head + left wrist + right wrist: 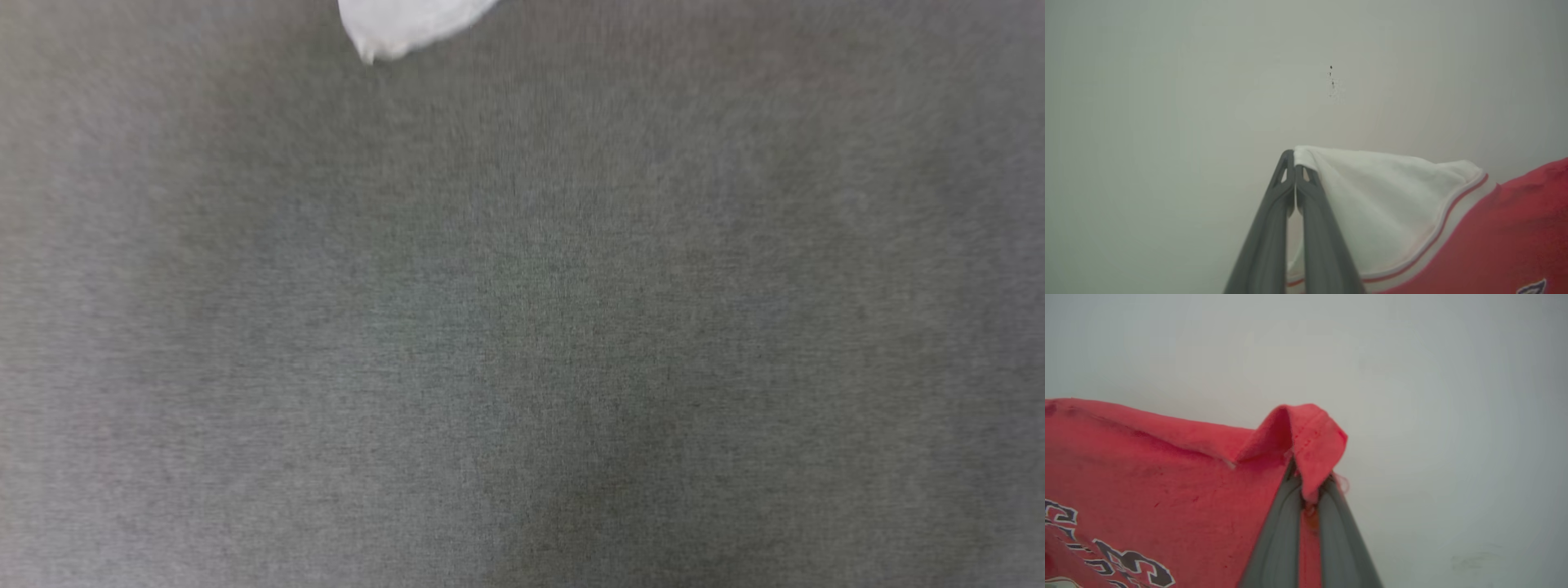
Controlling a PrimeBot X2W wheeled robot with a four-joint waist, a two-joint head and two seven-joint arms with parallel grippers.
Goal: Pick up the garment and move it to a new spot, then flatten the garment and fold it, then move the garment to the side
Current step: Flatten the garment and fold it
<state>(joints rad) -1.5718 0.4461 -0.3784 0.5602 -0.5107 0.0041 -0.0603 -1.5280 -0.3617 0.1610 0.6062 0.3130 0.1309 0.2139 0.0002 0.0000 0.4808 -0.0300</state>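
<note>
At the left fingertips: the left gripper [1294,158] has its jaws pressed together with barely a slit between them, pinching the tip of the white sleeve [1384,200] of the garment [1519,228].
Left hold: sleeve cloth drapes from the tips down the right side of the fingers in that view. The striped trim [1453,220] runs along its edge, and the red body lies beyond it.
Right jaws: the right gripper [1309,484] is closed to a narrow gap on a red corner [1310,433] of the garment, which folds over both tips (the tips themselves are hidden under the fold).
Right hold: red cloth stretches away to the left of that view. The black, white-outlined print [1126,563] sits at lower left, cut off by the edge.
Garment's place: gripped at the sleeve and at the red corner. Whether any part of it rests on something cannot be told.
Behind the cloth: a pale surface [1167,122] fills the background of both wrist views, with a few dark specks [1332,81] beyond the left tips.
Head view: a blurred grey woven surface [522,343]. A white piece of cloth [408,24] pokes in at the top edge (whether it is the sleeve cannot be told).
</note>
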